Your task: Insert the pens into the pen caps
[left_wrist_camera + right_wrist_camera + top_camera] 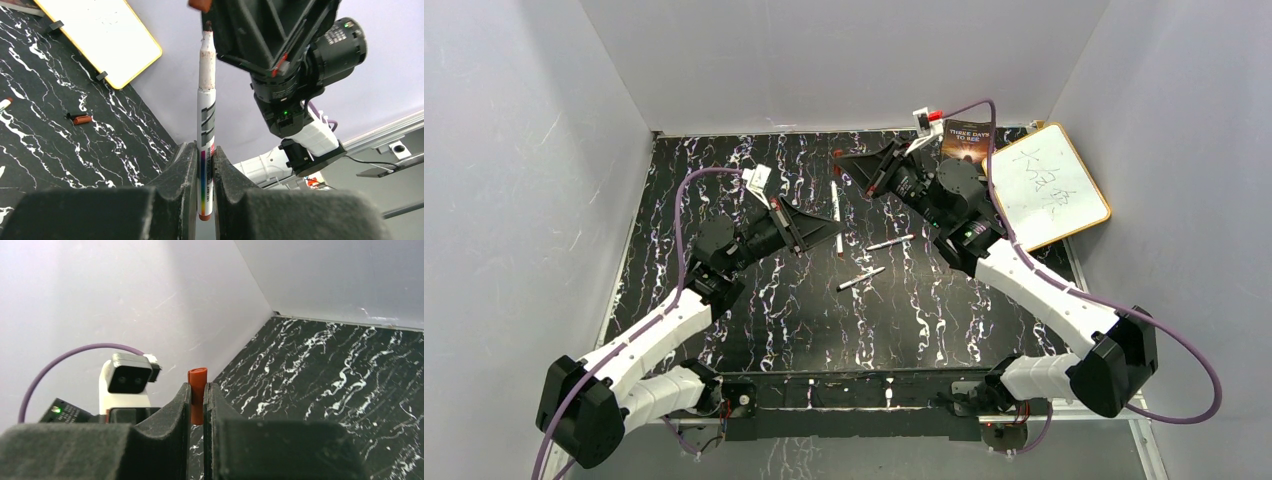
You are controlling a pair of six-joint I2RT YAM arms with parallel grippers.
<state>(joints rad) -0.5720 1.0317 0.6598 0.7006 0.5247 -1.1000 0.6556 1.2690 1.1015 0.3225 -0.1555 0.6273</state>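
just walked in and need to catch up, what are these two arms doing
The left claw is shut on a white pen and points its tip at the right claw, which is shut on a small red cap. The tip and the cap are close together, but the pen is not yet in the cap. On the table lie two more pens.

Dark booklet (965, 141) reading "THREE DAYS TO SEE", whiteboard (1079, 203) scribbles (illegible handwriting)
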